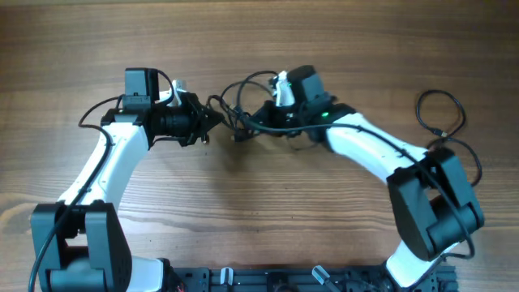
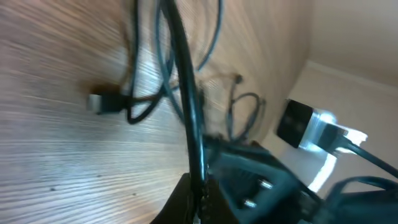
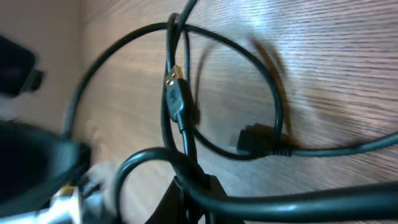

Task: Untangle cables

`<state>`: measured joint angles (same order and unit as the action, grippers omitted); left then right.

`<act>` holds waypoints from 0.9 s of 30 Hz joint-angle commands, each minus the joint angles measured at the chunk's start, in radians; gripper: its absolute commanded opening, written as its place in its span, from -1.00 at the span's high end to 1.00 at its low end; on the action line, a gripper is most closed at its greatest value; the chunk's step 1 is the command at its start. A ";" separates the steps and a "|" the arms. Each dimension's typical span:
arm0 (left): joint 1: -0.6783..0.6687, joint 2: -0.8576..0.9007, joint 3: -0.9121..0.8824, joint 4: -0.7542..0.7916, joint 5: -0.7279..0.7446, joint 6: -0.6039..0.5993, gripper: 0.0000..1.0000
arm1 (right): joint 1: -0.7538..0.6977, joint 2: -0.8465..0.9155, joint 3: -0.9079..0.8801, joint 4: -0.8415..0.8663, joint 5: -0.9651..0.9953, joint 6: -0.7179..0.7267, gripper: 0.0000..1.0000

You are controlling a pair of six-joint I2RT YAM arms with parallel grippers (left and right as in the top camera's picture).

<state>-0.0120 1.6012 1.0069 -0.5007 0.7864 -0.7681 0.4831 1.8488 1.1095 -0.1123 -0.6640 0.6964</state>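
The cables (image 1: 235,113) form a black knotted bundle at the middle of the table, between my two grippers. My left gripper (image 1: 212,122) faces right and is shut on one strand (image 2: 186,93) that runs straight out from its jaws (image 2: 198,194). A small plug (image 2: 102,102) lies on the wood beyond it. My right gripper (image 1: 255,115) faces left and is shut on a cord (image 3: 183,134) that ends in a gold-tipped plug (image 3: 176,84). A thick loop (image 3: 249,199) crosses in front of its fingertips (image 3: 193,186). Another plug (image 3: 252,138) rests on the table.
A separate loose black cable (image 1: 442,113) lies in loops at the right side, behind the right arm's base (image 1: 434,203). The left arm's base (image 1: 81,243) stands at the front left. The right arm's body (image 2: 261,180) fills the lower right part of the left wrist view.
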 commanded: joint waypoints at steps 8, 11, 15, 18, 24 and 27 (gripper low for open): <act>0.014 0.003 -0.006 -0.023 -0.321 -0.033 0.92 | -0.139 0.023 -0.002 -0.264 -0.296 -0.282 0.92; 0.014 0.003 -0.006 -0.029 -0.363 -0.064 0.92 | -0.171 0.023 -0.002 -0.278 -0.513 -0.365 0.92; 0.014 0.003 -0.006 -0.035 -0.379 -0.082 0.92 | -0.148 0.023 -0.002 -0.293 -0.603 -0.384 0.91; 0.014 0.003 -0.006 -0.035 -0.357 -0.081 0.92 | -0.114 0.023 -0.002 -0.280 -0.603 -0.423 0.91; 0.015 0.002 -0.005 0.044 0.030 0.170 0.25 | -0.093 0.023 -0.002 -0.207 -0.590 -0.365 0.91; 0.015 0.000 -0.004 0.079 0.207 0.369 -0.22 | -0.093 0.023 -0.002 -0.190 -0.591 -0.367 0.91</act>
<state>0.0067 1.6009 1.0012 -0.4332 0.7555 -0.6655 0.3874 1.8652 1.1130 -0.3168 -1.2072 0.3317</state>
